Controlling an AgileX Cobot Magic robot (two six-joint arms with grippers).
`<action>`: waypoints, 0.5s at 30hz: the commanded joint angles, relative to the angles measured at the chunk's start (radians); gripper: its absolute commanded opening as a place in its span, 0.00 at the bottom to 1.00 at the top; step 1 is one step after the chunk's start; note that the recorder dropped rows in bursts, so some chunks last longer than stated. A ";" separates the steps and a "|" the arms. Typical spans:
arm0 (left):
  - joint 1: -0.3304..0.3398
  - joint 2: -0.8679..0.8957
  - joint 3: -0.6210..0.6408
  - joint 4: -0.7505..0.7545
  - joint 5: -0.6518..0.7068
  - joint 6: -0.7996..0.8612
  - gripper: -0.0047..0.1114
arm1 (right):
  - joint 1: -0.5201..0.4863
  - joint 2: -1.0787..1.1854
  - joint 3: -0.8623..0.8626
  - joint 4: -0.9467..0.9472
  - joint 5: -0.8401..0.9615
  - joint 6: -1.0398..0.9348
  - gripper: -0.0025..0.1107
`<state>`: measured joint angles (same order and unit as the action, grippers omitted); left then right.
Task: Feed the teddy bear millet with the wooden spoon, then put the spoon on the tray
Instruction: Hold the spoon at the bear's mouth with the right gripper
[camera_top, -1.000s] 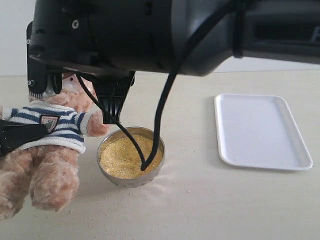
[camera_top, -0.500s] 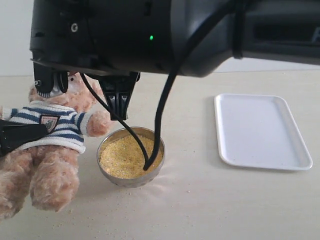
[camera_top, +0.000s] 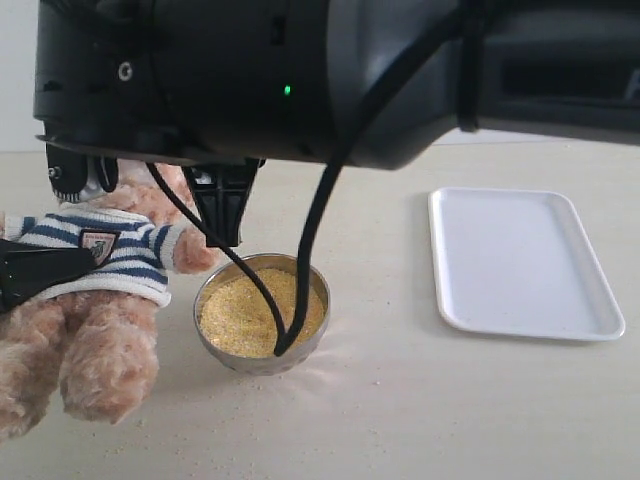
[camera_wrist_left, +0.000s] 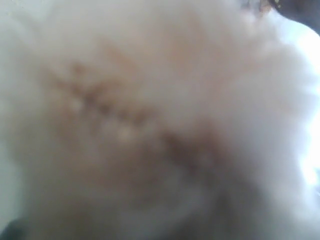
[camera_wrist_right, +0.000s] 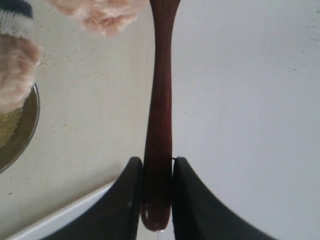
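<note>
The teddy bear (camera_top: 95, 300) in its striped shirt sits at the left, its head mostly hidden behind my big black right arm (camera_top: 300, 70). My left gripper (camera_top: 40, 272) lies across its belly, and blurred fur (camera_wrist_left: 150, 120) fills the left wrist view. The metal bowl (camera_top: 300, 350) of yellow millet (camera_top: 240, 315) stands beside the bear. My right gripper (camera_wrist_right: 157, 162) is shut on the wooden spoon's handle (camera_wrist_right: 160, 100), which points toward the bear's fur (camera_wrist_right: 100, 12). The spoon's bowl is out of view. The white tray (camera_top: 520, 260) lies at the right, holding nothing.
Black cables (camera_top: 305, 270) hang from the right arm and loop in front of the bowl. Loose grains are scattered on the beige table (camera_top: 400, 420). The right wrist view shows the bowl's rim (camera_wrist_right: 30, 125) and a tray edge (camera_wrist_right: 60, 217).
My right arm has shifted a little to the left, and its hanging cable loop has swung left across the bowl. Bear, bowl and tray have stayed put.
</note>
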<state>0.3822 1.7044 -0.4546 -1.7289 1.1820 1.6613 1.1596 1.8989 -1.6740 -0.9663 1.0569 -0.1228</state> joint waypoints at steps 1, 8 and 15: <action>-0.008 -0.003 0.003 -0.016 0.039 0.008 0.08 | 0.017 -0.004 -0.001 -0.005 -0.002 0.041 0.02; -0.008 -0.003 0.003 -0.016 0.039 0.008 0.08 | 0.024 -0.004 -0.001 0.120 0.015 0.064 0.02; -0.008 -0.003 0.003 -0.016 0.039 0.008 0.08 | -0.028 -0.049 -0.003 0.222 0.031 0.076 0.02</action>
<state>0.3822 1.7044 -0.4546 -1.7289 1.1820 1.6613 1.1652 1.8925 -1.6740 -0.7883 1.0763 -0.0571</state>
